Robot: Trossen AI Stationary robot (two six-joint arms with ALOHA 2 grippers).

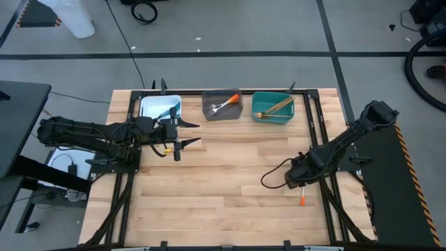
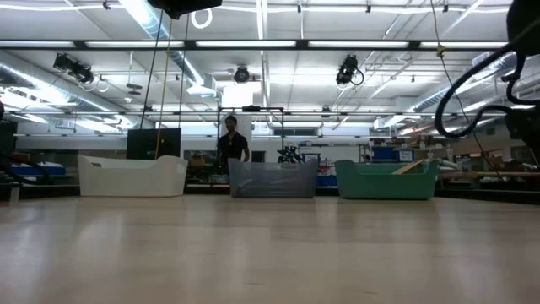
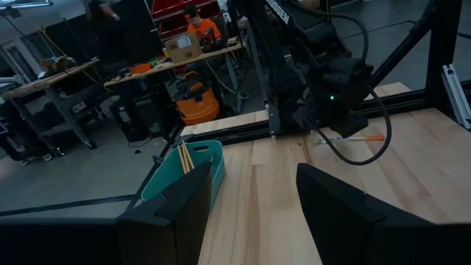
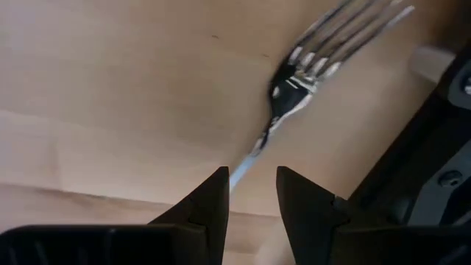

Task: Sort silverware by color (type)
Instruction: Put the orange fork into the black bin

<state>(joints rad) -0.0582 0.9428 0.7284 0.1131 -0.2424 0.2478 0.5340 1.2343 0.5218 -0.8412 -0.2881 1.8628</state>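
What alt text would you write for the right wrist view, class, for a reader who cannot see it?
A silver fork lies on the wooden table, its thin neck running down into the gap between the two dark fingers of the right end effector, which straddle it. A dark frame rail runs beside it.

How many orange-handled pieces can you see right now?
2: one orange-handled fork lies in the grey bin; the other orange-handled fork lies on the table under the right gripper. Others may be hidden.
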